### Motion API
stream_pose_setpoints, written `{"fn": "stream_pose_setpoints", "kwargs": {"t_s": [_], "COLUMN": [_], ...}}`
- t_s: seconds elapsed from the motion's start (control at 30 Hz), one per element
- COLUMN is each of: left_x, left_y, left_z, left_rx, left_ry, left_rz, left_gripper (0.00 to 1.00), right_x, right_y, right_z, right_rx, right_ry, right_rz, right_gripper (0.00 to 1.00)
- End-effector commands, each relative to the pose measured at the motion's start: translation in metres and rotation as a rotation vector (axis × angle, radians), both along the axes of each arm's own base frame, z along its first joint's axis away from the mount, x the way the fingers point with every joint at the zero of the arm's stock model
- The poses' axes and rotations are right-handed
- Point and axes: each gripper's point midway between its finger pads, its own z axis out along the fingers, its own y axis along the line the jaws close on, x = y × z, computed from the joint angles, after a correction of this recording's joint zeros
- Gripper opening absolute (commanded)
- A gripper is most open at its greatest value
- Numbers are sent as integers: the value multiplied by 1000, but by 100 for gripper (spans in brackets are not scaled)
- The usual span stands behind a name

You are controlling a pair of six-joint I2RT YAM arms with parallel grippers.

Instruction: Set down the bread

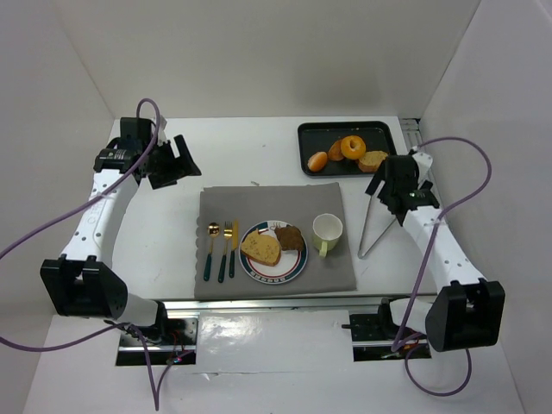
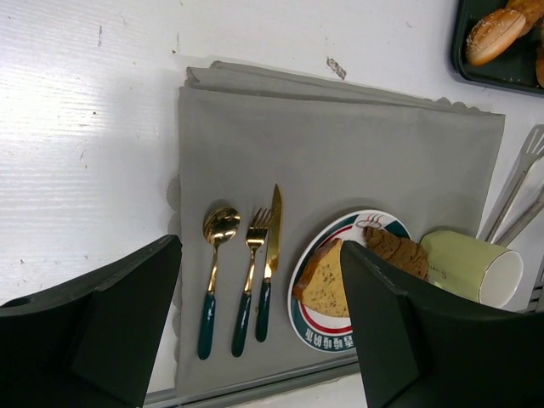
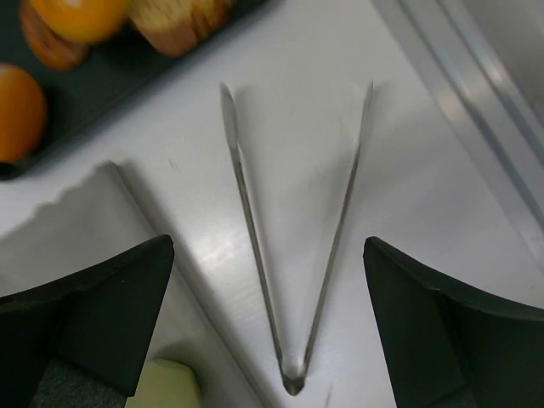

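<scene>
A yellow bread slice (image 1: 260, 248) and a brown bread slice (image 1: 291, 236) lie on the round plate (image 1: 293, 269) on the grey placemat; the left wrist view shows the same yellow slice (image 2: 327, 285) and brown slice (image 2: 395, 248). More bread and rolls (image 1: 351, 147) lie in the black tray (image 1: 306, 131) at the back. Metal tongs (image 1: 377, 226) (image 3: 293, 255) lie spread on the table right of the mat. My right gripper (image 1: 398, 185) (image 3: 268, 245) hovers open above the tongs, holding nothing. My left gripper (image 1: 168, 162) (image 2: 259, 246) is open and empty, raised at the back left.
A pale green cup (image 1: 327, 231) (image 2: 476, 268) stands right of the plate. A spoon, fork and knife (image 1: 222, 250) lie left of it on the placemat (image 1: 259, 203). White walls enclose the table on three sides.
</scene>
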Motion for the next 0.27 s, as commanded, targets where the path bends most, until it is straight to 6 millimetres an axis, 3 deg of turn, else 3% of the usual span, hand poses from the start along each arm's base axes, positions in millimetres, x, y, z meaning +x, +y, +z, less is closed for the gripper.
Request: {"fn": "stream_pose_setpoints", "kwargs": {"t_s": [0.0,0.1,0.23], "left_x": [10,10,10], "left_y": [-2,-2,-2], "left_z": [18,18,18], "left_rx": [-14,-14,-14], "left_ry": [-65,-65,-65], "left_rz": [-15,-15,-15], "left_gripper": [89,89,89], "right_x": [10,13,12], "right_y": [-13,-14,-15], "right_z": [52,67,68], "right_rx": [-31,-30,-34], "right_ry": [-88,-105,-130], "right_rz": [-71,-87,-84], "right_gripper": [100,100,100]}}
